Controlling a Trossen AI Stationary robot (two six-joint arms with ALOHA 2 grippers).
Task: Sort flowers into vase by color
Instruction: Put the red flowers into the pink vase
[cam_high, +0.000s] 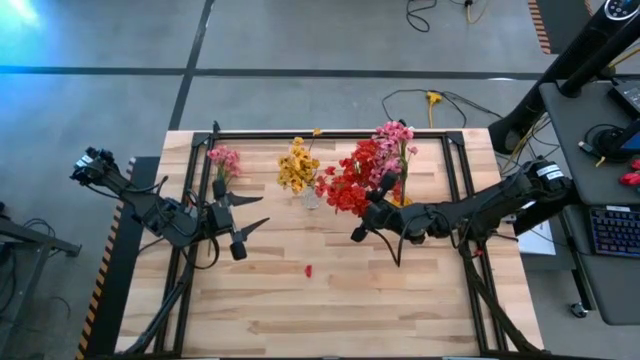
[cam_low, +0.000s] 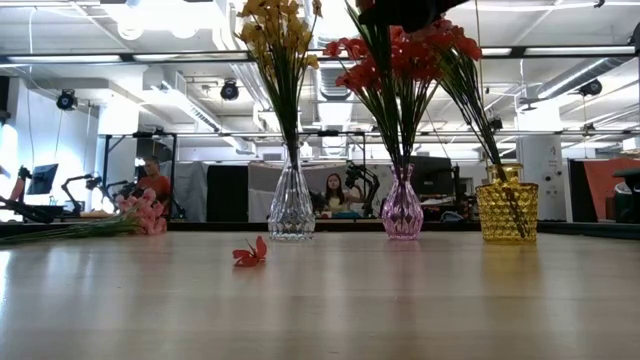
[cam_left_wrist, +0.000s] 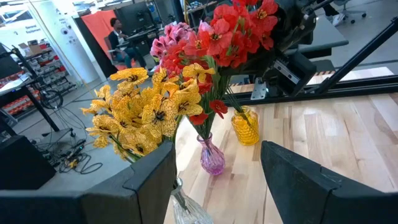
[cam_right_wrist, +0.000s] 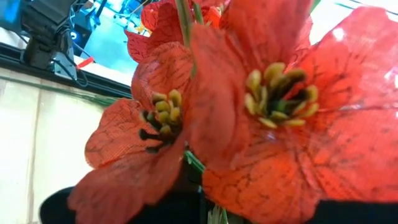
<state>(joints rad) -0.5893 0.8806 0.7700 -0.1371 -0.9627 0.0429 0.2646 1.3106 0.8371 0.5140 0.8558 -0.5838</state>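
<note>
— Well, can you read any writing or labels from where you are?

— No. Nothing legible on the vases, the table or the gear behind it.

— What about the surface and the room?

— I work on a pale wooden table (cam_high: 300, 300) with a dark frame, standing on grey concrete. Beyond it the low view shows an open workshop with ceiling ducts, desks and screens, and two people seated far back.

— Where are the flowers?

— Yellow flowers (cam_high: 297, 165) stand in the clear glass vase (cam_low: 291, 205), red flowers (cam_high: 350, 180) in the purple vase (cam_low: 402, 208), pink flowers (cam_high: 396, 135) in the amber vase (cam_low: 506, 205). One pink sprig (cam_high: 223, 160) lies on the table near the far left corner, and a loose red petal (cam_high: 309, 269) lies in the middle, well apart from the vases.

— And your claws?

— My left gripper (cam_high: 243, 228) hangs over the table with its fingers spread, holding nothing. My right gripper (cam_high: 375, 205) is pressed together, right among the red blossoms; whether it pinches a stem I cannot tell.
</note>
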